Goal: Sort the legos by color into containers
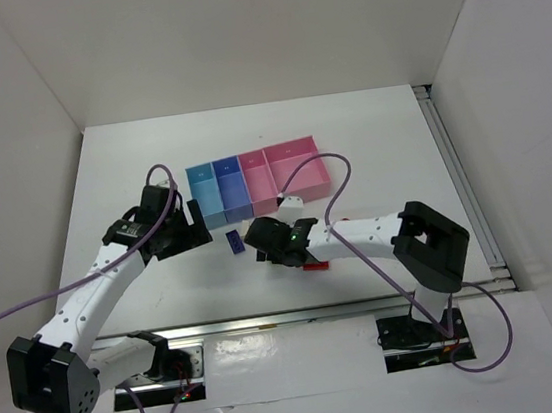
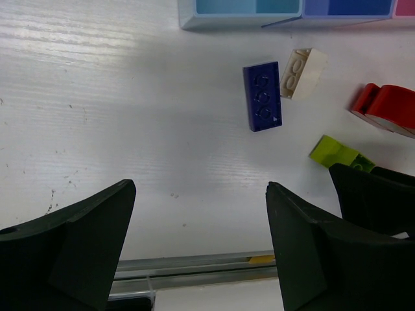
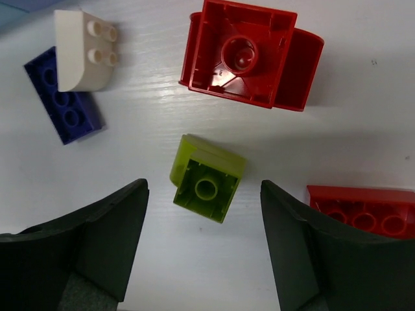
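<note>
The right claw [image 3: 203,194], spread wide, hovers over the lime green lego [image 3: 206,186] on the table [image 1: 152,181] beside red legos [image 3: 243,55], short of the containers [image 1: 289,144], so I judge the pick is beginning and it must next lower and pinch, while the left claw [image 2: 200,188] hangs spread.

The white table [image 1: 150,162] carries a row of four joined bins [image 1: 253,181] toward its far side: light blue, darker blue, pink and a wider pink one. A few loose bricks lie on the bare surface just in front of the bins. A flat dark blue brick [image 2: 262,96] lies studs up, with a whitish brick [image 2: 303,72] tipped on its side just beside it. Near them a lime green brick [image 3: 206,177] and a large red brick [image 3: 249,52] both show their hollow undersides. A flat red brick [image 3: 363,210] lies a little apart from the green one.
</note>
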Controlling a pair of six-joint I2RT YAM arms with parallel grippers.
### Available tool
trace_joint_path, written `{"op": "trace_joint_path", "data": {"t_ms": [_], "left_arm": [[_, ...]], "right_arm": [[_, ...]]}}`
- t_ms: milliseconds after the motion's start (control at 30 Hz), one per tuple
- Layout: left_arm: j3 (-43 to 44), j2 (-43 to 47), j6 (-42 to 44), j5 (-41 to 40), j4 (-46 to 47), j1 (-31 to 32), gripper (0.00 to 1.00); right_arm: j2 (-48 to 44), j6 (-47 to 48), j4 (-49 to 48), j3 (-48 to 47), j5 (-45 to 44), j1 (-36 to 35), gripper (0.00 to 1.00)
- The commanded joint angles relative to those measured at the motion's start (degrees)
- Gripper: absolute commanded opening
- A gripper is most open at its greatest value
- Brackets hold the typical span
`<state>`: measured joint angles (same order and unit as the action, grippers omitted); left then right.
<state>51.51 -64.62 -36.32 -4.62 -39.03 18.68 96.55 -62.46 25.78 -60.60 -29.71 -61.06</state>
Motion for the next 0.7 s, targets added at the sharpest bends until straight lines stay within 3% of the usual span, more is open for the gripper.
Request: {"op": "trace_joint_path", "data": {"t_ms": [0,133,400,533,667], "left_arm": [[0.79,0.82,-0.34,1.01,0.00,0.22,0.92],[0.79,0.81,0.19,1.02,0.00,0.22,0.92],[0.26,0.81,0.19,1.02,0.53,0.22,0.92],[0.96,0.28,0.19,2.59,0.53,0.22,0.90],[3.51,0.28,3.78,9.26,1.23,0.22,0.90]], "right_arm": [[2.06,-2.58,0.67,-3.12,-3.07,-0.03,0.76],[3.29,-2.58,1.73,-3.65,-3.59,-0.03,0.68],[1.54,-3.11,1.73,-3.03,-4.12,-0.03,0.39],[-0.39,0.31,2.34,-3.56,-3.51,-1.16,0.35],[-10.12,8.03,-2.72,-2.51,2.19,-1.17,0.35]]}}
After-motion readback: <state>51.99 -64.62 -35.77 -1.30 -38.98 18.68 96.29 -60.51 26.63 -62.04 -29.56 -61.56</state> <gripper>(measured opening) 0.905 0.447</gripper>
